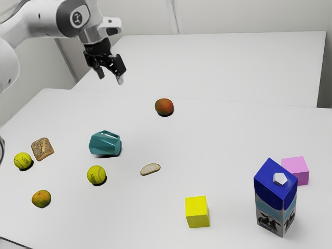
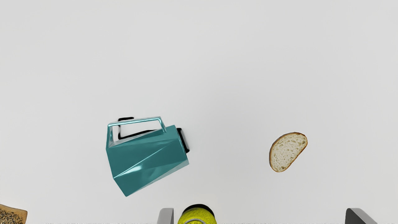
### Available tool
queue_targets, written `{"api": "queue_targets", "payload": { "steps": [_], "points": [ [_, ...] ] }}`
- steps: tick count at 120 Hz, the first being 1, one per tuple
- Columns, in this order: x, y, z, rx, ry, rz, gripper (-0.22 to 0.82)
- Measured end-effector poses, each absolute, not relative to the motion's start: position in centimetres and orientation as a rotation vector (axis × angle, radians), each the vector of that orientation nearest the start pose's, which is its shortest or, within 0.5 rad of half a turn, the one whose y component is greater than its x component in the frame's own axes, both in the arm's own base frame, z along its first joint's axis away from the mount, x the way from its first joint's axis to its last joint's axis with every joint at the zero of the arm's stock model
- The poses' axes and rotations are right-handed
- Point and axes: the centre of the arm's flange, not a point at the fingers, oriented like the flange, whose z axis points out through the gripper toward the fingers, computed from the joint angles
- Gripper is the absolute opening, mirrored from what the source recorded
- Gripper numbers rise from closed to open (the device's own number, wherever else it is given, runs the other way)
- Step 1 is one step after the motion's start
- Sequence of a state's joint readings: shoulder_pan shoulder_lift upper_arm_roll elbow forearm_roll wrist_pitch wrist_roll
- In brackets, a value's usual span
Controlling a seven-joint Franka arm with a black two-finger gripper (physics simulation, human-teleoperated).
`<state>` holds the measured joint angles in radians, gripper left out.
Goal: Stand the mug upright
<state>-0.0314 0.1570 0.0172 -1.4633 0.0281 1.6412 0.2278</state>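
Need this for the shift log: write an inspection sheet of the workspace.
Surface: white table, evenly coloured.
Job's things: teal mug lying on its side.
Clutter: two balls, two fruits, two bread pieces, yellow cube, pink cube, upright carton.
Gripper: black gripper open, raised, holding nothing.
Cables: none identifiable; a dark line at the exterior view's lower left is unclear.
Surroundings: pale walls; white surface beyond the table.

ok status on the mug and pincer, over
Black two-finger pincer open, raised, empty. Glossy teal faceted mug on its side, not upright. Fuzzy yellow tennis ball close by mug, possible snag.
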Motion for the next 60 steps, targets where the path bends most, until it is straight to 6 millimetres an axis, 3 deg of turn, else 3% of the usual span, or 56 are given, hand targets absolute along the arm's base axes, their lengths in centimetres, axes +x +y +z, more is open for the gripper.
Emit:
{"api": "queue_targets", "payload": {
  "steps": [17, 34, 45, 60],
  "points": [
    [60.4, 0.3, 58.2, -3.099, 0.368, -0.021, 0.60],
    [59.3, 5.3, 54.3, -3.280, 0.205, 0.086, 0.60],
    [58.5, 6.4, 51.4, -3.385, 0.146, 0.177, 0.60],
    [59.1, 7.1, 48.0, -3.497, 0.118, 0.253, 0.60]
  ]
}}
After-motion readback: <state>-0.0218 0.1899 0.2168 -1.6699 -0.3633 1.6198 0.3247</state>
